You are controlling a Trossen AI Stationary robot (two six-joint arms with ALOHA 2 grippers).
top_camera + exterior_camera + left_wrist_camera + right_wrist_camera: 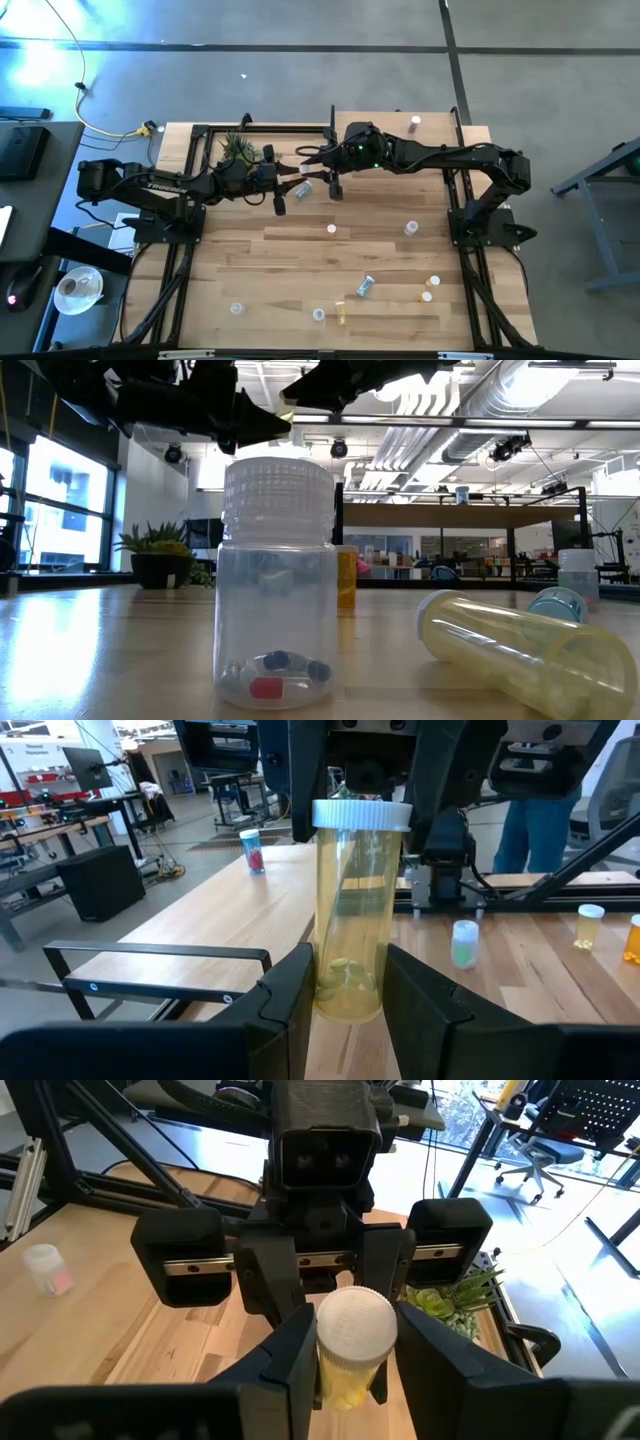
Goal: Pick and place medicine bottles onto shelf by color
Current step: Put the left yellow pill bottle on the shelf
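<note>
A yellow medicine bottle with a white cap hangs upright in the air between my two grippers, over the planked table. My left gripper is shut on its bottom end. My right gripper faces it and is shut on the cap end. In the high view the two grippers meet near the bottle, beside the plant. My left gripper pinches the bottle's bottom end between its two fingers, coming level from the table's left and lying across the bottle. The bottle sticks up above the fingers, clear of the shelf. My right gripper pinches the white cap between its two fingers, coming from the table's right and slanting slightly down. The cap faces up, and the yellow body runs down to the other gripper.
A potted plant stands at the shelf's left. One bottle stands at the far edge. Several bottles lie scattered on the planked table, among them a clear one and a yellow one on its side. A person stands beyond the table.
</note>
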